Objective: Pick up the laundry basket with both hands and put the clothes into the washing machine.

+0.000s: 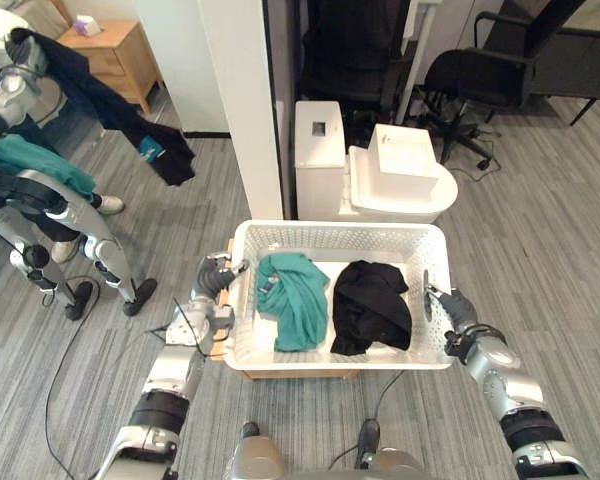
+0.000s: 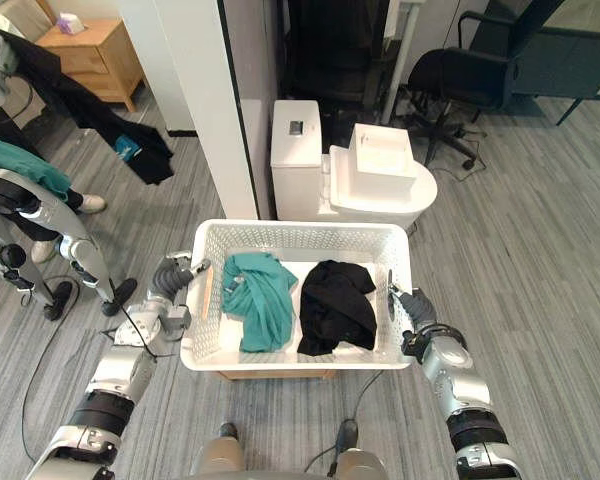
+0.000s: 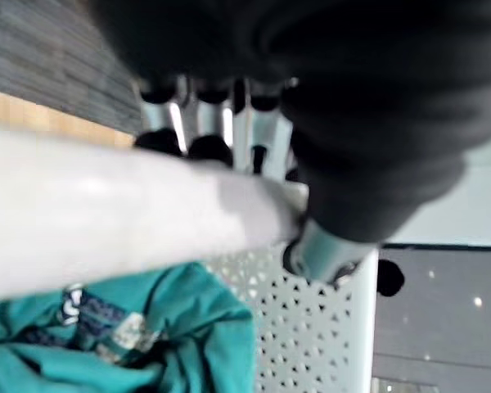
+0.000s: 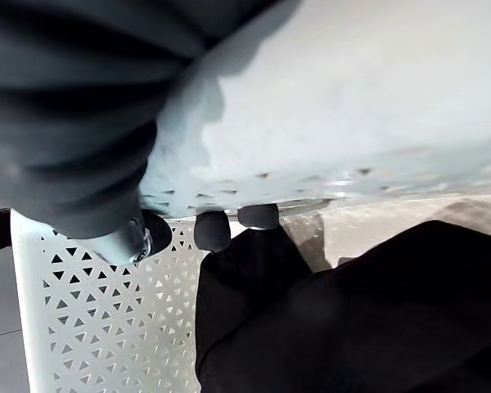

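A white perforated laundry basket is held in both my hands above a low wooden stand in front of me. In it lie a teal garment on the left and a black garment on the right. My left hand is curled over the basket's left rim, fingertips on the outside, close above the teal garment. My right hand grips the right side, its fingertips poking through the handle slot beside the black garment. The white toilet stands just behind the basket.
A white box sits on the toilet, and a white pillar rises left of it. Another robot draped with teal and dark clothes stands at the left. Black office chairs are at the back right, a wooden nightstand at the back left.
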`<state>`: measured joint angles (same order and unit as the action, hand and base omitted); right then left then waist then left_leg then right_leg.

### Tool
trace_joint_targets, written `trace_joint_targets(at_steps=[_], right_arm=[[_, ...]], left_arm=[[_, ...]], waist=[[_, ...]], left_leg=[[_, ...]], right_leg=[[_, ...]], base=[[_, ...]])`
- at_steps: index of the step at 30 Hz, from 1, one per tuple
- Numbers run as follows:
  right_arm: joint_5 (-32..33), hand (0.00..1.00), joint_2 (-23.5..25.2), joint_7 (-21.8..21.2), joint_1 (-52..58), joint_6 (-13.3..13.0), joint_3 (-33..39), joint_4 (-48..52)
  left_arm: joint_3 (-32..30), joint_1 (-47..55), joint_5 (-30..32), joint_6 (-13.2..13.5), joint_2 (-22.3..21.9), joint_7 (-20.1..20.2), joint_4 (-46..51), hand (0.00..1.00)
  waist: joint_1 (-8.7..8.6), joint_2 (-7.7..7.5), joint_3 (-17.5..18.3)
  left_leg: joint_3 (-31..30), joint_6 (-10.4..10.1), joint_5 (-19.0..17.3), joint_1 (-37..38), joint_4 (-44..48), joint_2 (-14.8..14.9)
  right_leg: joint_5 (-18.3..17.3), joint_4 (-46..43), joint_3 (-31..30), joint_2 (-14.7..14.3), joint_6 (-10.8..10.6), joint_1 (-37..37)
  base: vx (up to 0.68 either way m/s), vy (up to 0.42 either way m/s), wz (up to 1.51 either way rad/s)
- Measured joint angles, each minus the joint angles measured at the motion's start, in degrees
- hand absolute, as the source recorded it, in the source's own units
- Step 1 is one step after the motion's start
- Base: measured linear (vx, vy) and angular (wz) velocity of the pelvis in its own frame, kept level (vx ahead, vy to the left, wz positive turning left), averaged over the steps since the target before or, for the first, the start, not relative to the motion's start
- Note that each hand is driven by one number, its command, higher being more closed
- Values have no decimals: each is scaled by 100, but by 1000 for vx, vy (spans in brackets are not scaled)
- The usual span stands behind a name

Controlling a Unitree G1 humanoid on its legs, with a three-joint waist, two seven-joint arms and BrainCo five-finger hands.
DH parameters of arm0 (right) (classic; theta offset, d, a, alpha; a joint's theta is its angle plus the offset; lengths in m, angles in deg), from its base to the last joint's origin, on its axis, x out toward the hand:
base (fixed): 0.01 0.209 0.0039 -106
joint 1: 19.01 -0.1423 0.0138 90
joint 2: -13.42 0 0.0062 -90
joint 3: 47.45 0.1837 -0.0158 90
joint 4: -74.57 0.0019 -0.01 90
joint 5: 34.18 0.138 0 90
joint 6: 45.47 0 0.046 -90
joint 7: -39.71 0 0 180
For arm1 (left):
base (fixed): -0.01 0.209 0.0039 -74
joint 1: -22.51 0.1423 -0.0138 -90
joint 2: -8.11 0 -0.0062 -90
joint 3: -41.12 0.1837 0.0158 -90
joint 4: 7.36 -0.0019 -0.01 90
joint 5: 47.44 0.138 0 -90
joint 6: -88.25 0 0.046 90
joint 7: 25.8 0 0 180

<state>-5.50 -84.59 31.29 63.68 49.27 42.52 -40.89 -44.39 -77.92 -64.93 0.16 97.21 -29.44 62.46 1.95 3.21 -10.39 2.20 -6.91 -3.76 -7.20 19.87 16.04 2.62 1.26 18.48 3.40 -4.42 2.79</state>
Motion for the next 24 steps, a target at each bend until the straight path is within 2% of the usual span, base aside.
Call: trace_joint_targets(at_steps=[1, 2, 3, 4, 5, 6, 7, 8, 9, 10, 11, 12, 13, 14, 15, 16, 17, 18, 19, 21, 23, 24], right_arm=[[-3, 100, -46, -9, 24, 27, -1, -14], [-3, 100, -48, -11, 31, 29, -4, -28], [-5, 100, -10, -34, 31, 34, -23, -68], [-6, 100, -33, -41, 33, 34, -19, -85], [-6, 100, -31, -32, 55, 35, -16, -95], [-4, 100, 8, -23, 120, 35, -2, -98], [2, 100, 47, -19, 130, 35, 2, -96], [22, 100, 118, -15, 131, 33, 33, -94], [33, 100, 172, -8, 132, 33, 115, -94], [36, 100, 297, 1, 138, 32, 227, -92], [36, 100, 396, 17, 219, 30, 237, -59], [36, 100, 411, 17, 278, 30, 245, -25], [38, 100, 456, 2, 334, 34, 390, -4], [38, 100, 485, 5, 360, 34, 505, -5], [36, 100, 688, 46, 460, 40, 672, -4], [35, 100, 733, 38, 598, 39, 681, -2], [36, 100, 751, 28, 649, 38, 684, 7], [37, 100, 790, 68, 651, 38, 697, 12], [15, 100, 826, 125, 646, 36, 691, 30], [-15, 100, 832, 148, 629, 33, 601, 164], [-33, 100, 858, 157, 538, 35, 562, 202], [-33, 100, 850, 193, 442, 35, 551, 203]], left_arm=[[33, 73, 1, 0, -96, 0, 5, 100], [31, 98, 1, -1, -119, 0, 5, 100], [14, 162, 9, -9, -117, -2, 16, 100], [32, 222, 14, -9, -182, -1, 59, 100], [30, 276, 14, -8, -208, -2, 90, 100], [25, 340, 15, -9, -187, -2, 180, 100], [4, 355, 18, -8, -150, -2, 289, 100], [-14, 352, 28, -8, -120, -2, 395, 100], [-16, 335, 32, -8, -120, -2, 495, 100], [-39, 313, 37, -5, -138, -4, 553, 100], [-55, 307, 47, -5, -133, -12, 556, 100], [-45, 282, 63, -5, -123, -12, 566, 100], [35, 115, 97, -1, -94, -10, 608, 100], [114, 31, 121, -1, -100, -10, 603, 100], [193, -7, 151, -1, -81, -16, 591, 100], [243, -9, 206, 0, -32, -15, 595, 100], [277, -40, 232, 3, -7, -14, 595, 100], [285, -91, 249, 0, -18, -13, 582, 100], [240, -92, 256, 1, -116, -16, 577, 100], [118, -90, 253, 3, -76, -15, 549, 100], [11, -92, 244, 19, -67, -16, 542, 100], [-15, -102, 232, 88, -70, -25, 544, 100]], waist=[[-24, 52, -3], [-46, 59, -2], [-64, 3, 27], [76, 141, 25], [107, 202, 21], [121, 355, 113], [65, 414, 154], [16, 462, 193], [-33, 500, 231], [-91, 435, 271], [-134, 270, 408], [-161, 196, 480], [-324, 126, 496], [-345, 107, 484], [-271, -101, 399], [-270, -258, 449], [-280, -362, 478], [-273, -463, 423], [-264, -300, 453], [-195, -270, 451], [-149, -299, 472], [-126, -320, 482]], left_leg=[[-47, 248, 175, -339, 567, 12], [-42, 378, 318, -495, 740, 16], [-66, 325, 354, -477, 880, -84], [-120, 520, -4, -733, 2773, 1], [-174, 494, -18, -731, 3440, -21], [-237, 442, -14, -521, 4056, -78], [-295, 406, 5, -254, 4096, -116], [-366, 383, 17, -19, 3852, -135], [-437, 85, -232, 243, 3388, -177], [-567, -268, -840, 579, 2601, -426], [-693, -234, -1259, 884, 1627, -649], [-667, -203, -1419, 994, 1120, -728], [-566, 12, -1764, 1171, 267, -820], [-524, 98, -1898, 1184, 77, -851], [-396, 127, -1811, 1144, 94, -1098], [-296, 239, -1807, 985, 231, -1326], [-226, 279, -1817, 890, 341, -1456], [-7, 468, -1760, 762, 445, -1539], [323, 658, -1566, 781, 207, -1417], [894, 755, -1290, 796, -99, -1317], [1361, 799, -1070, 799, -360, -1218], [1665, 794, -967, 779, -439, -1150]], right_leg=[[-117, -205, 26, 6, 107, -32], [-208, -321, 12, 5, 205, -65], [-299, -485, 29, 175, 349, -173], [-345, -775, -10, 180, 363, -245], [-301, -830, -65, 145, 328, -220], [-274, -879, -114, 78, 333, -236], [-258, -949, -132, 53, 347, -322], [-241, -1037, -142, 44, 344, -441], [-198, -1163, -171, 58, 359, -608], [-24, -1304, -291, 151, 461, -886], [165, -1341, -373, 291, 554, -1208], [207, -1342, -432, 354, 522, -1362], [319, -1306, -483, 469, 361, -1630], [418, -1258, -485, 486, 303, -1697], [799, -1011, -617, 625, 400, -1710], [985, -705, -667, 775, 407, -1682], [933, -531, -660, 899, 441, -1684], [548, -297, -532, 983, 616, -1702], [-43, -279, -1, 995, 679, -1754], [-21, -1049, 791, 1104, 838, -1936], [-94, -1977, 971, 1115, 882, -1846], [-311, -2469, 903, 1106, 815, -1715]], base=[[-80, -46, 44], [-96, -63, 48], [-141, 7, 10], [-139, 29, -9], [-113, 93, -40], [-65, 84, -29], [-67, 95, -22], [-112, 100, -14], [-147, 122, -19], [-218, 161, -22], [-201, 152, -14], [-271, 224, 19], [-245, 207, 31], [-362, 238, 5], [-406, 171, -31], [-420, 163, -45], [-409, 176, -50], [-369, 184, -83], [-452, 185, -121], [-381, 122, -134], [-232, 54, -140], [-240, 27, -143]])
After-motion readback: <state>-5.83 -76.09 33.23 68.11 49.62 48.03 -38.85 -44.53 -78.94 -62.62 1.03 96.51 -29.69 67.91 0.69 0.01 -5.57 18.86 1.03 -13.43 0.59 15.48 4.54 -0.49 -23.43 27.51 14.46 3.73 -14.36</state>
